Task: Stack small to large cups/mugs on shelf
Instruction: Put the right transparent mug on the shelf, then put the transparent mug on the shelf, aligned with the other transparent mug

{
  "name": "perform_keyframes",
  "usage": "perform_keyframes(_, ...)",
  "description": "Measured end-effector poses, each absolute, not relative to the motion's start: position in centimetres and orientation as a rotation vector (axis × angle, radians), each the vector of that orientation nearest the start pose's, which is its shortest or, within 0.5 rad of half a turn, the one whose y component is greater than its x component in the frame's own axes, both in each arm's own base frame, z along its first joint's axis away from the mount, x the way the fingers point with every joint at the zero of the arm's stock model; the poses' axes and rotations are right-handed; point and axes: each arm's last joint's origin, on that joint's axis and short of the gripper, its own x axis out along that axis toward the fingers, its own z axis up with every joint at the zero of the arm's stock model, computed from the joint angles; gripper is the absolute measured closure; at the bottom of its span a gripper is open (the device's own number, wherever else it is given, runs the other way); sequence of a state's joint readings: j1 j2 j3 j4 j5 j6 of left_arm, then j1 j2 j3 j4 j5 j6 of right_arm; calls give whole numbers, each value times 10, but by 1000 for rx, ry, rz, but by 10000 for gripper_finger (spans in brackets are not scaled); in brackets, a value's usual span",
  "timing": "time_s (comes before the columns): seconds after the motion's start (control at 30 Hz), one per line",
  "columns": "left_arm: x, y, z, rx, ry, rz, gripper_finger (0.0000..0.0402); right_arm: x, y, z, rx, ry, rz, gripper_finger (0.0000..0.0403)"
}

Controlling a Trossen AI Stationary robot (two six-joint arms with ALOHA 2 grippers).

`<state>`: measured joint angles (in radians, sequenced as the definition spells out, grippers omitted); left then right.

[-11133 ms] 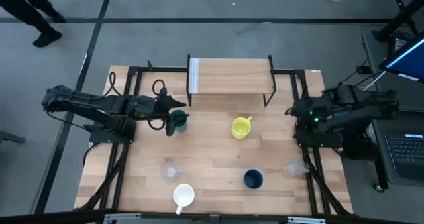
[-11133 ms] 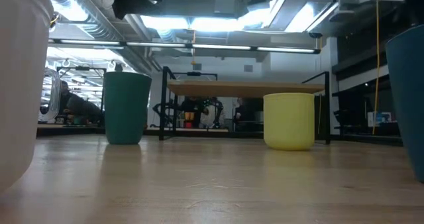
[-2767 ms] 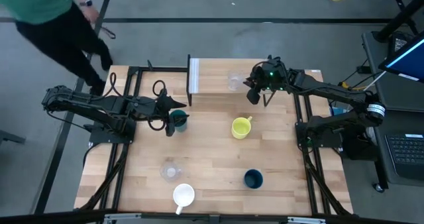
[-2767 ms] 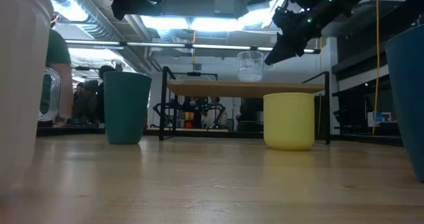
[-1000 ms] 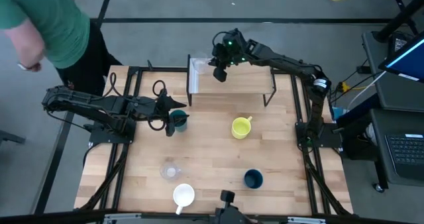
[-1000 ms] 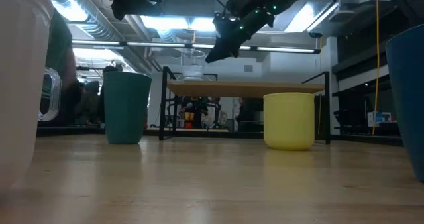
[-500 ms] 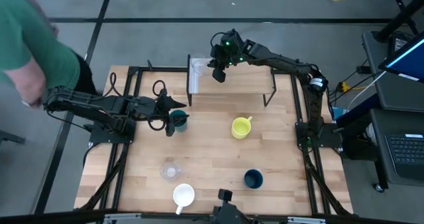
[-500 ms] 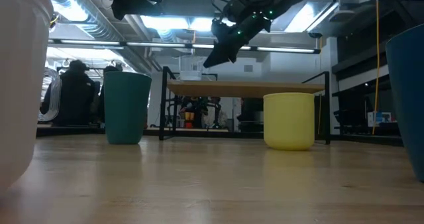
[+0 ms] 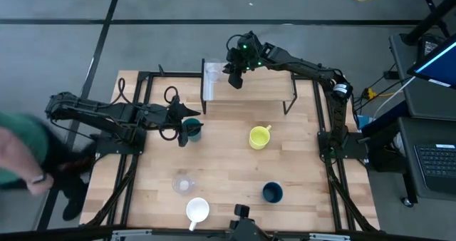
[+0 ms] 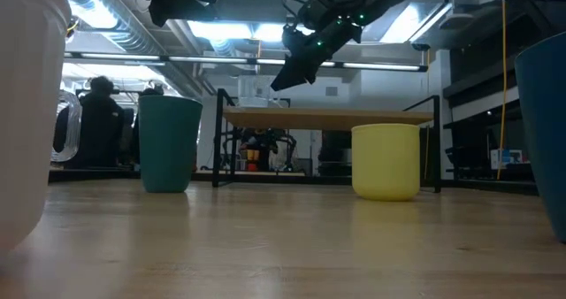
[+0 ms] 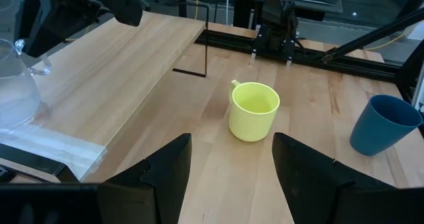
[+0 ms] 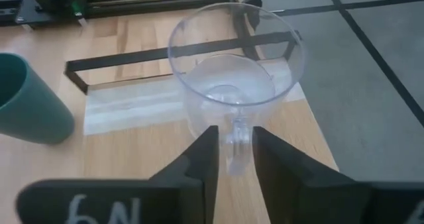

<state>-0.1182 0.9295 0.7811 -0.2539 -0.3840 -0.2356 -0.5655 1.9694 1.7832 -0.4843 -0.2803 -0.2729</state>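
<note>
A clear cup point(image 12: 232, 71) stands on its base at the left end of the shelf point(image 9: 249, 80). My right gripper point(image 12: 234, 164) is level with it, one finger on each side of its handle, slightly open. My left gripper point(image 11: 232, 171) hangs open over the teal cup point(image 9: 194, 132) at the table's left. The yellow mug point(image 9: 258, 137) stands on the table in front of the shelf. Near the front edge stand a second clear cup point(image 9: 183, 185), the white mug point(image 9: 197, 210) and the navy cup point(image 9: 272, 192). My right gripper has its fingers point(image 12: 202, 164) on either side of the clear cup's handle point(image 12: 233, 141), slanting down from the shelf's right. A thin gap shows on each side. Whether a finger touches the handle I cannot tell. The cup stands upright on the shelf.
Most of the shelf top to the right of the clear cup is bare wood. Black frame rails point(image 9: 135, 162) run along the table's left and right sides. A person in green point(image 9: 21, 155) moves beside the table's left edge.
My right gripper has sunk a little with the clear cup, which hung just above the shelf's left end and now stands on it. The person in green has moved along the table's left side toward its near end.
</note>
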Motion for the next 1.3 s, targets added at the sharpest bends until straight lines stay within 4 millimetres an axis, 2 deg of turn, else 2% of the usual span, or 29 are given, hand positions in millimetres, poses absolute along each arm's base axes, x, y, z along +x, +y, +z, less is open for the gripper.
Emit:
perform_keyframes(0.3,200,-13,301,-131,357,306,195,384,-233,302,19,633,-162,226)
perform_keyframes(0.57,200,-13,301,-131,357,306,195,378,-230,333,36,676,-165,170)
perform_keyframes(0.77,200,-13,301,-131,357,306,195,367,-223,354,77,751,-154,165)
perform_keyframes(1.1,200,-13,301,-129,358,306,195,352,-213,362,177,884,-144,180)
perform_keyframes(1.3,200,-13,301,-129,358,306,195,334,-188,386,136,930,-181,190)
